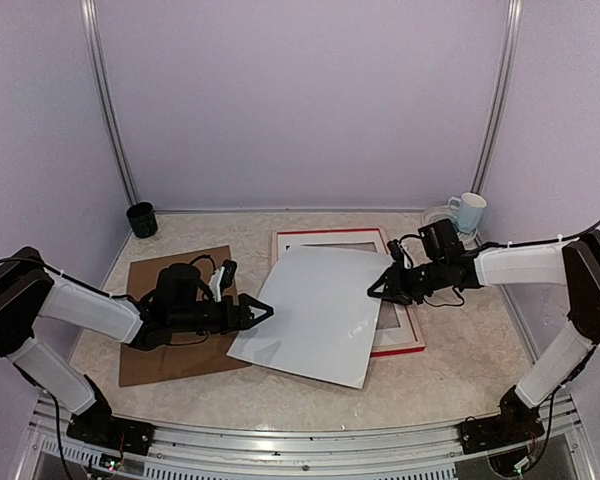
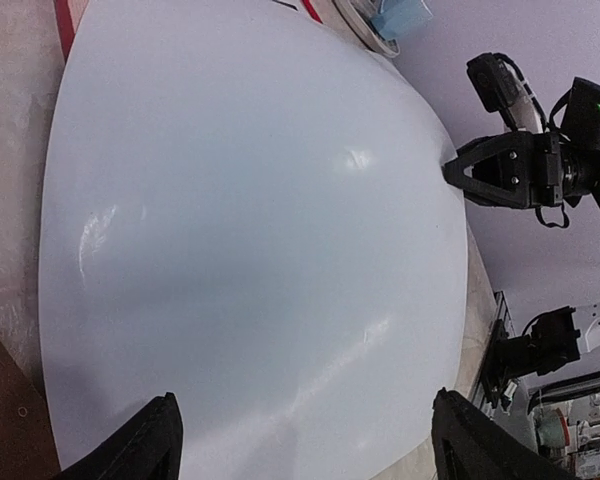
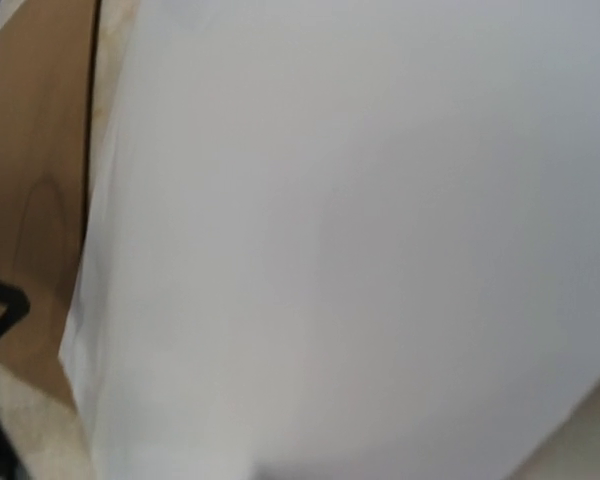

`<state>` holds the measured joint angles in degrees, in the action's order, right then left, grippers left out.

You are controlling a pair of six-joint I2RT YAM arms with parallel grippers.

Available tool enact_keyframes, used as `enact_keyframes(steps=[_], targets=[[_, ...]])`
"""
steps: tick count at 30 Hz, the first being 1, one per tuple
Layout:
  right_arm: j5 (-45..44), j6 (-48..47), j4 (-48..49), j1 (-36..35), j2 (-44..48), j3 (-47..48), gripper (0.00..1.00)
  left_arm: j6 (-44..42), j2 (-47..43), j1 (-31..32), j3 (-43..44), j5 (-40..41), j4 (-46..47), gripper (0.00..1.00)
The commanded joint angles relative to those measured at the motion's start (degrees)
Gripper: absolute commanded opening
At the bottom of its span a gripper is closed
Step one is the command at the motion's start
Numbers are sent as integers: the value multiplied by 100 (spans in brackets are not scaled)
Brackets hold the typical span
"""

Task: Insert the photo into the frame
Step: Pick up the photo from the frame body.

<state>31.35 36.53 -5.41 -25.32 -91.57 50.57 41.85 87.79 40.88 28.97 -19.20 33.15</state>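
The photo (image 1: 320, 310) lies white back up, skewed across the left part of the red frame (image 1: 325, 234), and it bows upward in the left wrist view (image 2: 260, 220). My right gripper (image 1: 378, 288) is at the photo's right edge, and its jaws are part open on that edge (image 2: 450, 170). The right wrist view is filled by the white sheet (image 3: 360, 240), with a dark fingertip visible at the lower left. My left gripper (image 1: 263, 312) stands open at the photo's left edge, its two fingertips (image 2: 160, 440) spread wide over the sheet and gripping nothing.
A brown backing board (image 1: 180, 320) lies under my left arm, left of the photo. A dark cup (image 1: 141, 219) stands at the back left. A pale mug (image 1: 468, 212) on a saucer stands at the back right. A white mat shows inside the frame (image 1: 392, 318).
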Motion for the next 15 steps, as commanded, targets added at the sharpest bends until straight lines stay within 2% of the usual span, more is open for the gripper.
enact_keyframes(steps=[1,8,15], targets=[[459,496,488,45,401,-450,24,-94,-139,-28,-24,23,-65,85],[837,1447,1650,45,576,-1157,21,-22,-37,-19,-53,-12,67,85],[1074,2581,3803,45,345,-1938,22,41,51,-1,-133,-42,214,85]])
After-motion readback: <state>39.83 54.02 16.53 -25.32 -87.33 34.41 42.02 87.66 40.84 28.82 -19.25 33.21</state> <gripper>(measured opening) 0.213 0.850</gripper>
